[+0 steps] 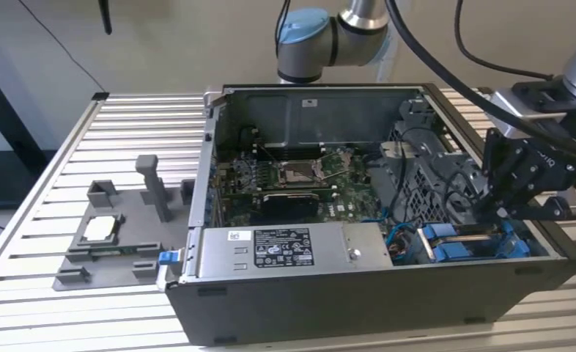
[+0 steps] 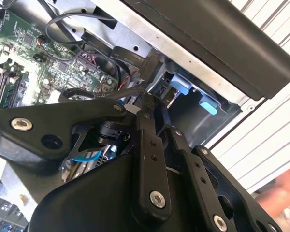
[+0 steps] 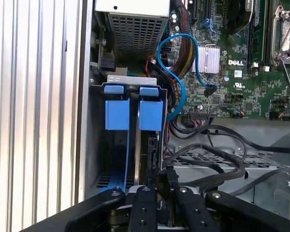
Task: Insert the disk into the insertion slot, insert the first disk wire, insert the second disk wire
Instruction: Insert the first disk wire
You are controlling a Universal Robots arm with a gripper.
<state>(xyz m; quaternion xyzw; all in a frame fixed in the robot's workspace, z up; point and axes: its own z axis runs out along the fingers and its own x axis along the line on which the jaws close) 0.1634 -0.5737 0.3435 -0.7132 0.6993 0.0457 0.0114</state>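
the open computer case [image 1: 366,293] lay on the slatted metal bench [image 1: 34,205] in the exterior view, taking up the centre and right of the frame. the arm reached in from the upper right, and its black claw [image 1: 490,213] was lowered into the lower right corner of the case, over the insertion slot [image 1: 522,246]. in both wrist views the fingers [image 3: 144,203] were pressed close together. a black wire [image 2: 106,92] ran up to their tips, but i could not tell whether it was pinched.

the disk [image 3: 151,116] stood on edge inside the slot in the first wrist view. its blue carrier end showed near the frame's centre, directly above the claw's tips [image 3: 159,186]. a second blue block [image 3: 117,115] sat just beside it on the left, inside the same grey metal frame.

for writing, the silver power-supply box [image 1: 283,249] at lower centre of the exterior view carried a black label [image 1: 280,247] with dense white print, and a small white sticker [image 1: 310,103] sat on the case's rear wall. the green motherboard [image 3: 241,72] at upper right of the first wrist view bore white lettering beside a finned silver heatsink [image 3: 206,60]. a blue cable [image 3: 176,48] looped at upper centre. a grey fixture tray [image 1: 112,242] rested on the bench at the exterior view's left.
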